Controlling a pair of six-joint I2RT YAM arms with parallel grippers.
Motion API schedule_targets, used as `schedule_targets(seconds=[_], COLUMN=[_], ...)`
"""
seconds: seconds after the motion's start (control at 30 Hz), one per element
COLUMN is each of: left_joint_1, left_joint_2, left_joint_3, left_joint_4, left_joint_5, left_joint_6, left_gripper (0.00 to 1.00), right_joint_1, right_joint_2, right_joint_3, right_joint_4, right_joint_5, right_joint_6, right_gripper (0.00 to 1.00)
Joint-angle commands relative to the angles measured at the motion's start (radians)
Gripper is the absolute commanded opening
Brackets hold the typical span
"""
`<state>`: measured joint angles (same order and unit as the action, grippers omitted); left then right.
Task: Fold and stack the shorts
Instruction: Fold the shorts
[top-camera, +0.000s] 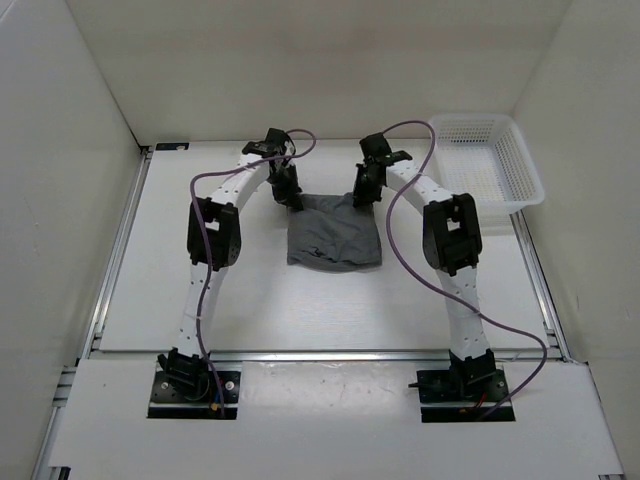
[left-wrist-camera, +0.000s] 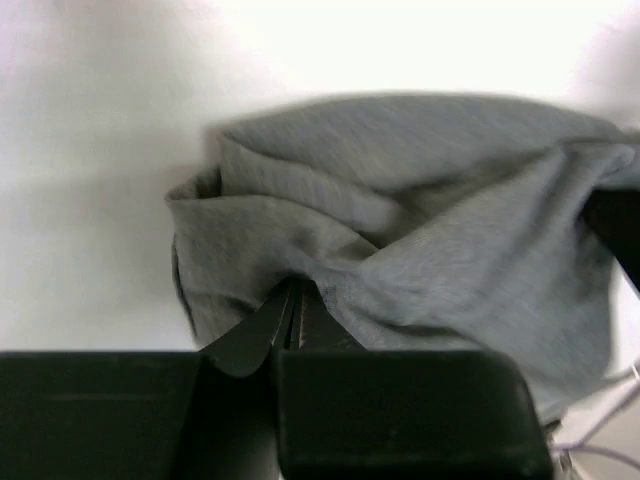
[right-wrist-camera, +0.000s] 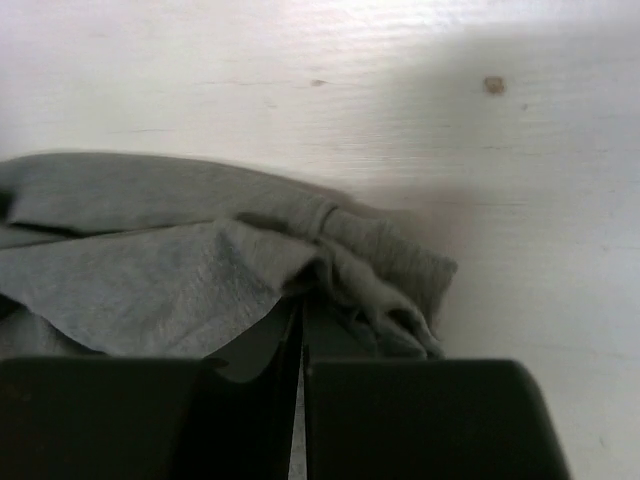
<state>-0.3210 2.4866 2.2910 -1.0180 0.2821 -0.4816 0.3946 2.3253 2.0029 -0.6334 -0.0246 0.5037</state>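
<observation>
Where left hand (left-wrist-camera: 295, 308) and right hand (right-wrist-camera: 300, 318) pinch shorts (top-camera: 335, 238), fingertips vanish.

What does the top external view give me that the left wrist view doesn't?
Only the top external view shows the white mesh basket at the far right, apart from the shorts, and plainly shows the right claw on their far right corner. Only the left wrist view shows the left claw up close, shut and pinching a bunched fold of fabric. Both show the grey shorts crumpled on the white table with the left claw at their edge.
</observation>
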Motion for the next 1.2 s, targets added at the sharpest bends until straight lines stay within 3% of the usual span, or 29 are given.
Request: schedule_targets(seconds=[0.0, 0.13, 0.3, 0.33, 0.4, 0.43, 0.53, 0.63, 0.67, 0.77, 0.8, 0.83, 0.87, 1.0, 1.17], left_joint_1=[0.013, 0.013, 0.013, 0.013, 0.013, 0.013, 0.013, 0.002, 0.002, -0.012, -0.024, -0.038, -0.038, -0.049, -0.058], left_joint_2=[0.056, 0.067, -0.052, -0.11, -0.17, -0.233, -0.325, -0.44, -0.486, -0.576, -0.591, -0.591, -0.591, -0.519, -0.381], left_joint_3=[0.076, 0.096, 0.096, 0.096, 0.096, 0.084, 0.009, -0.131, -0.172, -0.379, -0.43, -0.515, -0.55, -0.662, -0.65], left_joint_4=[-0.001, -0.001, -0.011, -0.022, -0.034, -0.034, -0.034, -0.034, -0.034, 0.04, 0.058, 0.071, 0.081, 0.151, 0.173], left_joint_5=[-0.035, -0.035, -0.072, -0.072, -0.098, -0.098, -0.107, -0.153, -0.164, -0.164, -0.164, -0.164, -0.164, -0.138, -0.138], left_joint_6=[-0.012, 0.006, 0.034, 0.049, 0.049, 0.049, 0.058, 0.058, 0.048, 0.038, 0.038, 0.026, 0.026, 0.006, 0.015], left_gripper=[0.12, 0.24, 0.62, 0.76, 0.87, 0.93, 0.94, 0.94, 0.92, 0.57, 0.43, 0.17, 0.1, 0.1, 0.1], right_joint_1=[-0.01, -0.01, -0.01, -0.01, -0.01, -0.01, -0.01, 0.001, 0.001, 0.055, 0.064, 0.064, 0.064, 0.064, 0.073], right_joint_2=[0.045, 0.036, -0.12, -0.151, -0.248, -0.279, -0.395, -0.481, -0.512, -0.535, -0.535, -0.535, -0.509, -0.39, -0.244], right_joint_3=[0.043, 0.023, -0.013, -0.013, -0.045, -0.058, -0.133, -0.24, -0.274, -0.387, -0.412, -0.43, -0.455, -0.435, -0.38], right_joint_4=[-0.031, -0.031, -0.04, -0.04, -0.04, -0.04, -0.04, -0.04, -0.04, -0.011, 0.0, 0.011, 0.02, 0.052, 0.061], right_joint_5=[0.066, 0.066, 0.113, 0.124, 0.143, 0.156, 0.157, 0.134, 0.124, 0.106, 0.097, 0.083, 0.069, 0.029, 0.055], right_joint_6=[0.035, 0.035, 0.024, 0.015, 0.015, 0.006, -0.007, -0.016, -0.016, -0.016, -0.016, -0.016, -0.016, -0.004, 0.015], right_gripper=[0.04, 0.03, 0.04, 0.13, 0.26, 0.44, 0.67, 0.66, 0.52, 0.14, 0.11, 0.08, 0.07, 0.03, 0.02])
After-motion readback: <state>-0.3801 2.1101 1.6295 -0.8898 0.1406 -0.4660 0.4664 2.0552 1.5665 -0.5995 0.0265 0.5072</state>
